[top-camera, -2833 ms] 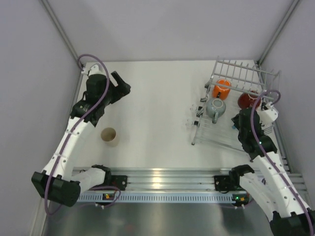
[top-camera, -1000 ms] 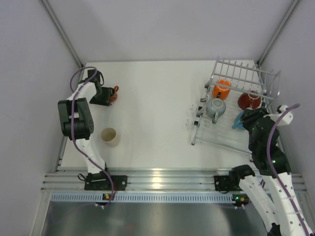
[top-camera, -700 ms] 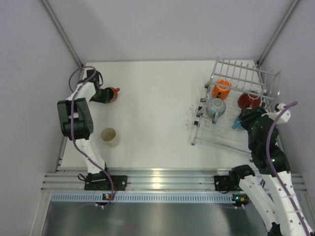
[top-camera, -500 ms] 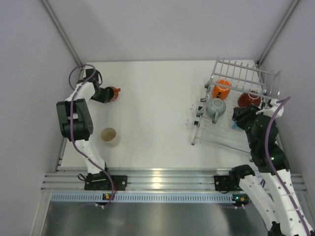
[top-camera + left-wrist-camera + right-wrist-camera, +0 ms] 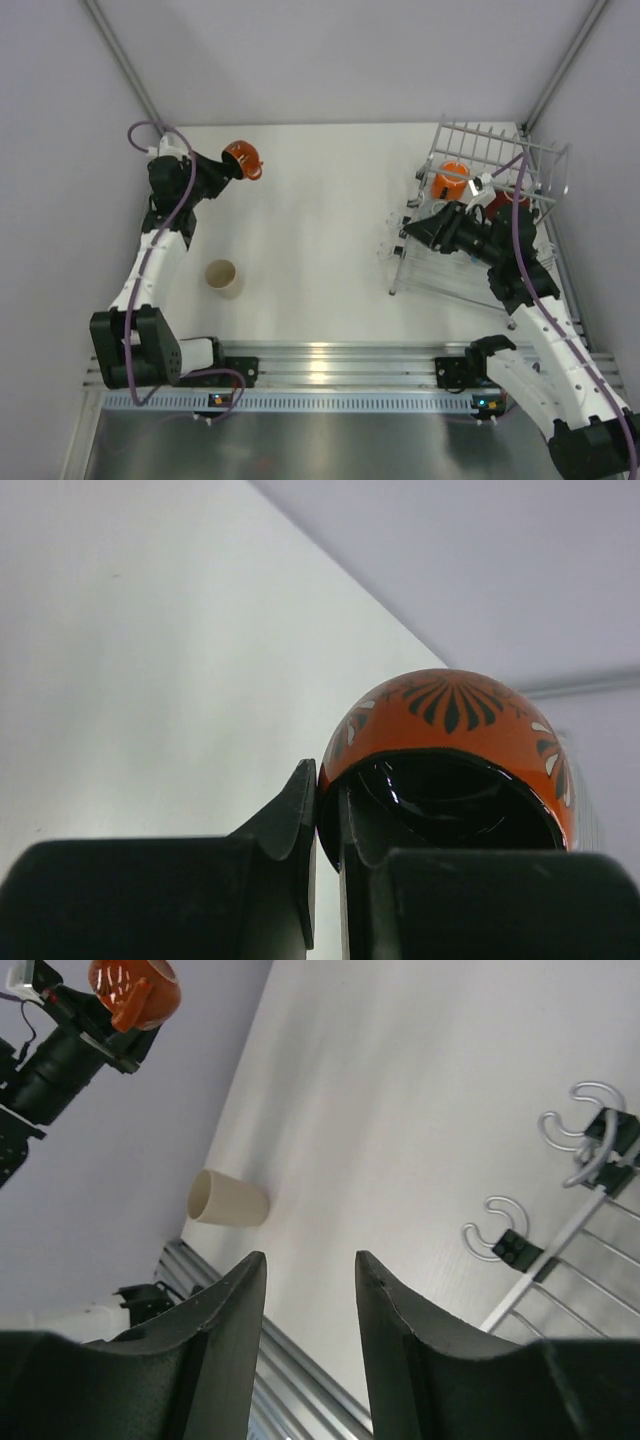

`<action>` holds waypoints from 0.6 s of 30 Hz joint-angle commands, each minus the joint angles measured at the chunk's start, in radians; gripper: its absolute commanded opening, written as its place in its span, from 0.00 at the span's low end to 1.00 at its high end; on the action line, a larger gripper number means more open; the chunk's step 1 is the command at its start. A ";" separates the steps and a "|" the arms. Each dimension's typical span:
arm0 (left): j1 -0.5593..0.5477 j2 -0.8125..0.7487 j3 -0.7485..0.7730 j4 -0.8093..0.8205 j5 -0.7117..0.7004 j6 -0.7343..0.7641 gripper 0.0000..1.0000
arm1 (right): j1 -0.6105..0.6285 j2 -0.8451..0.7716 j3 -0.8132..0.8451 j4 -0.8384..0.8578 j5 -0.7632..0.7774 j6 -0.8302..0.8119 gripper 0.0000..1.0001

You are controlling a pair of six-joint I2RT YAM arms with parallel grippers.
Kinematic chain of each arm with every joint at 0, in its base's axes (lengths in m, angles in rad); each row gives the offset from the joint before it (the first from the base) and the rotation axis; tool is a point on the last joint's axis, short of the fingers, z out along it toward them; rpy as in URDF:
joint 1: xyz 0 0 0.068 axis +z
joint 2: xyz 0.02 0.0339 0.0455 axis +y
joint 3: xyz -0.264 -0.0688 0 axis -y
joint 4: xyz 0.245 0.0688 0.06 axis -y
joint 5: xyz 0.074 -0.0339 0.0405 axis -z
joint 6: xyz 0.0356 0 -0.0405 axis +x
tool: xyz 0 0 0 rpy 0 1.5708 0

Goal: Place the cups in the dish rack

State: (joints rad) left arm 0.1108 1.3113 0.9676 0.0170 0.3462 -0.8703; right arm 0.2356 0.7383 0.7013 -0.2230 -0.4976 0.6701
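Observation:
A squat orange-red cup (image 5: 243, 157) with a black inside (image 5: 450, 715) hangs in the air at the back left. My left gripper (image 5: 228, 166) (image 5: 328, 810) is shut on its rim, one finger inside and one outside. A cream cup (image 5: 222, 278) (image 5: 228, 1199) lies on the table at the left. The dish rack (image 5: 470, 135) stands at the back right with a bright orange cup (image 5: 452, 180) and a dark red cup (image 5: 503, 203) in it. My right gripper (image 5: 408, 231) (image 5: 310, 1257) hovers open and empty over the rack's left edge.
The rack's wire hooks (image 5: 590, 1125) jut out toward the table's middle, just ahead of my right fingers. Grey side walls close in on both sides. A metal rail (image 5: 320, 360) runs along the near edge by the arm bases.
My left gripper shut on the orange-red cup and raised it off the table, toward the back. My right arm swung left across the rack and now covers the grey cup.

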 commanded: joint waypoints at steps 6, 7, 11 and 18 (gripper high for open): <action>-0.282 -0.245 -0.132 0.368 0.135 0.172 0.00 | 0.114 0.099 0.024 0.303 -0.115 0.201 0.43; -0.302 -0.251 -0.138 0.377 0.140 0.171 0.00 | 0.164 0.120 0.029 0.316 -0.102 0.203 0.44; -0.371 -0.296 -0.168 0.434 0.142 0.156 0.00 | 0.287 0.188 0.050 0.446 -0.049 0.250 0.45; -0.416 -0.366 -0.217 0.491 0.125 0.139 0.00 | 0.450 0.283 0.098 0.637 0.017 0.344 0.46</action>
State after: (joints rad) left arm -0.2996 0.9920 0.7536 0.3428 0.4808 -0.7261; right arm 0.6289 1.0050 0.7162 0.2241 -0.5228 0.9676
